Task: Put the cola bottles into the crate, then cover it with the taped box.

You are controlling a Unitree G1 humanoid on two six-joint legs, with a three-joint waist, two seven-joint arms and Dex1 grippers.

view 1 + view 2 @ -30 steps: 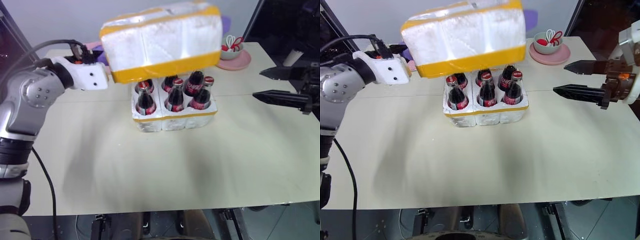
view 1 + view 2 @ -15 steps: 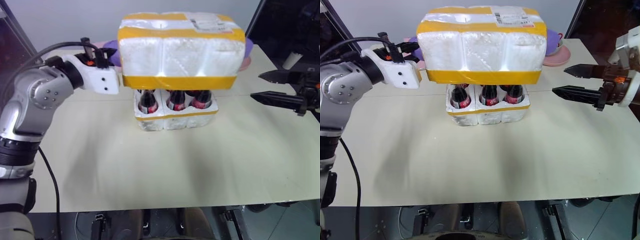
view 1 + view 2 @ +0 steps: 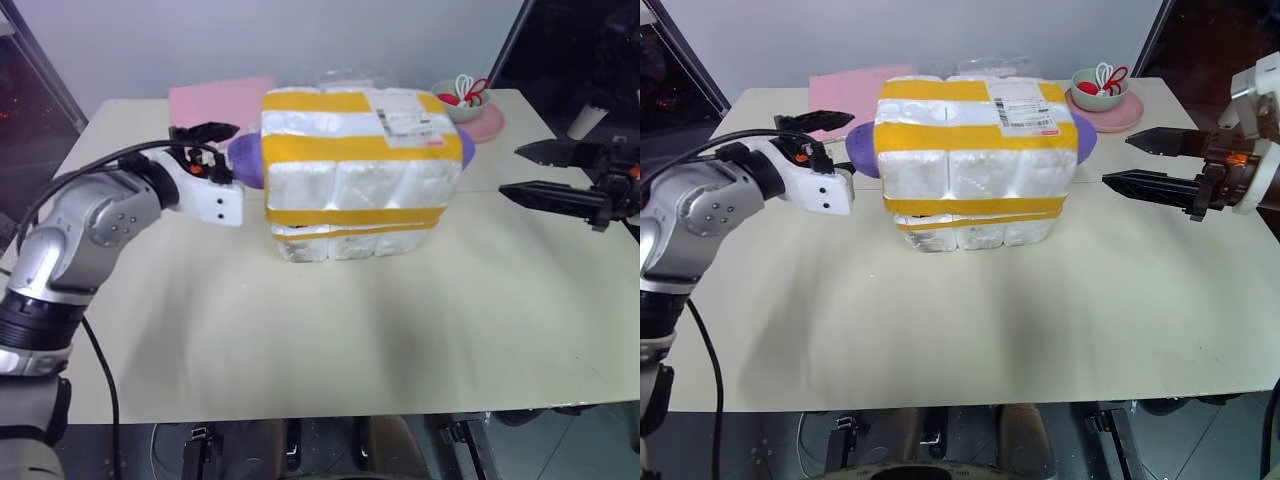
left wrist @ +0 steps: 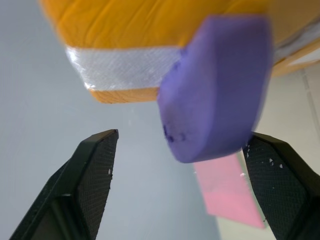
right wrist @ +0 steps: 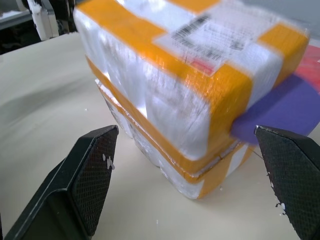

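The taped box (image 3: 360,165), white with wide yellow bands and a label on top, sits squarely on the crate (image 3: 345,243). Only the crate's lower white wall and yellow band show beneath it. The cola bottles are hidden under the box. A purple handle (image 3: 246,157) sticks out of the box's left end. My left gripper (image 4: 184,135) is open around this handle, with a gap beside one finger. Right of the box, my right gripper (image 3: 511,169) hovers open with nothing in it, pointing toward the box's right end.
A pink sheet (image 3: 215,100) lies at the back left of the beige table (image 3: 330,340). A pink plate with a small bowl (image 3: 468,104) stands at the back right. Crumpled clear plastic (image 3: 340,75) lies behind the box.
The left arm lowered the taped box onto the crate, covering the bottles, and its gripper opened off the purple handle. The right gripper stayed in place.
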